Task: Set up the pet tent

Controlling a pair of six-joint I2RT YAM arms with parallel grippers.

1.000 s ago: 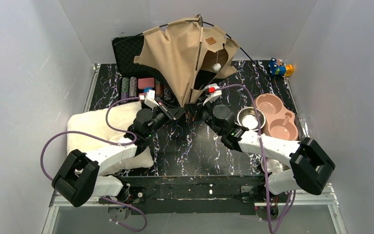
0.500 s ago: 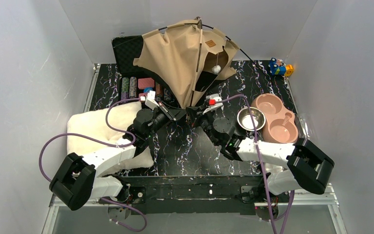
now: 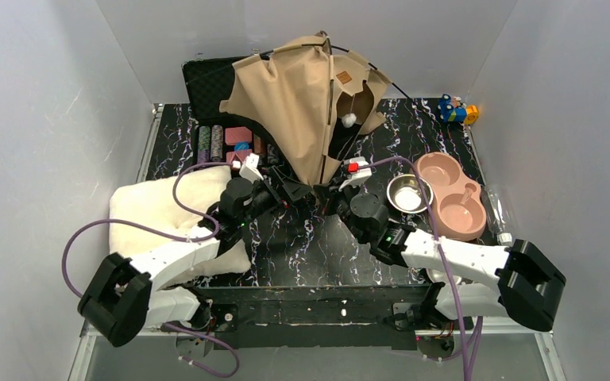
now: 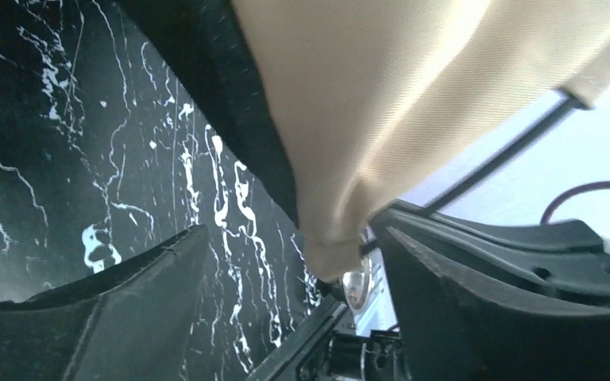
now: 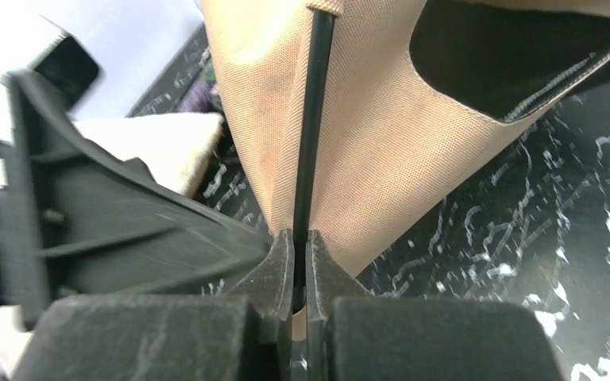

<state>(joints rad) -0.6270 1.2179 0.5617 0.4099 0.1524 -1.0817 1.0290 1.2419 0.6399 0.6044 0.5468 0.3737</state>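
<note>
1. We see the pet tent (image 3: 302, 95) at the far middle of the desk (image 3: 310, 254). Its tan canvas is half raised and slumped in folds, and its lower corner comes down to a point near desk centre, where both arms meet.
2. Left fingers (image 3: 300, 190) are spread wide. In the left wrist view the hanging canvas corner sits in the gap between them, and we cannot tell if either finger touches it.
3. Right fingers (image 5: 300, 270) are pressed together, pinching a thin black pole (image 5: 311, 119) of the tent near its lower end.
4. In the right wrist view the pole runs up along the canvas, with the fabric right behind it. The dark doorway (image 5: 524, 55) cut-out shows at upper right.
5. A white pom-pom (image 3: 349, 120) hangs on a string at the tent's front, with a small brown label patch (image 3: 345, 78) above it.
6. A black case (image 3: 206, 83) lies open at far left, partly hidden by the canvas. Rows of chips (image 3: 222, 141) sit in its near half.
7. A cream cushion (image 3: 163, 210) lies on the left side of the desk, with the left arm lying over it.
8. A pink double bowl (image 3: 449, 190) is on the right, and a steel bowl (image 3: 409, 193) touches its left side.
9. A small blue and yellow toy (image 3: 457, 110) sits at the far right corner, well apart from the tent.
</note>
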